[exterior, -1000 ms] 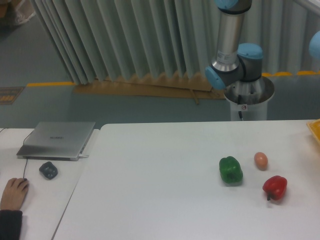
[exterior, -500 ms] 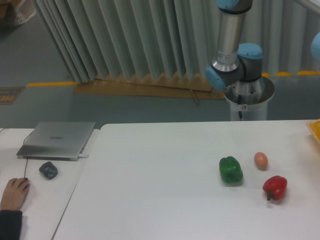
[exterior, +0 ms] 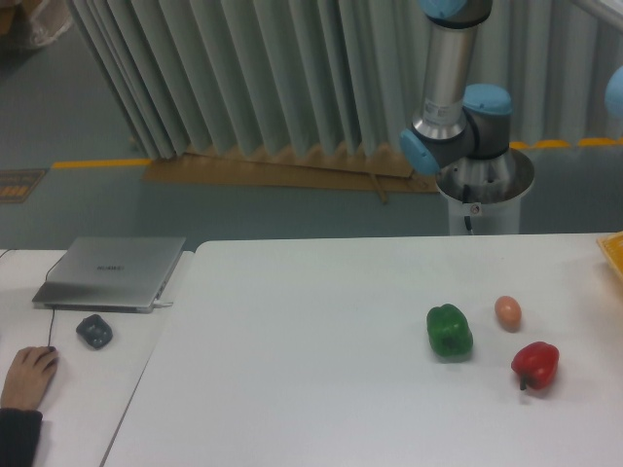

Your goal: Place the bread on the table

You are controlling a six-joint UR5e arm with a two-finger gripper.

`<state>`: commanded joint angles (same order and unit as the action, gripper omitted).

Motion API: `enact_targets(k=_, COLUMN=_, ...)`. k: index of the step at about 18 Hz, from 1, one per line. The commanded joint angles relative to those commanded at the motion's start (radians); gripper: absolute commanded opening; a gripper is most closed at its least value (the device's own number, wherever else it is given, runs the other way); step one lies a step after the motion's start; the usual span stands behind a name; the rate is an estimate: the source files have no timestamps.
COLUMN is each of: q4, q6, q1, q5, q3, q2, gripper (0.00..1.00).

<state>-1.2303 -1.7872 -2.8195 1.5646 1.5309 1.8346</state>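
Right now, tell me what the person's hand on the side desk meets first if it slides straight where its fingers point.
Likely the thin black cable just ahead of the hand, then the closed laptop at its near corner. The mouse sits off to the side; depth is unclear.

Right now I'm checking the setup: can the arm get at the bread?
Probably not yet: no bread shows anywhere. The table holds only a green pepper, an egg and a red pepper. The arm rises out of frame, gripper unseen.
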Motion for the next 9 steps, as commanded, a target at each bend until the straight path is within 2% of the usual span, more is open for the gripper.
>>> enact_targets(k=2, q4=0.008, q6=0.031, q1=-0.002, q5=0.003, q3=0.002, q2=0.000, gripper=1.00)
enact_targets(k=9, q4=0.012, q6=0.014, q1=0.000, q5=0.032, q3=0.018, q2=-0.005, gripper=1.00)
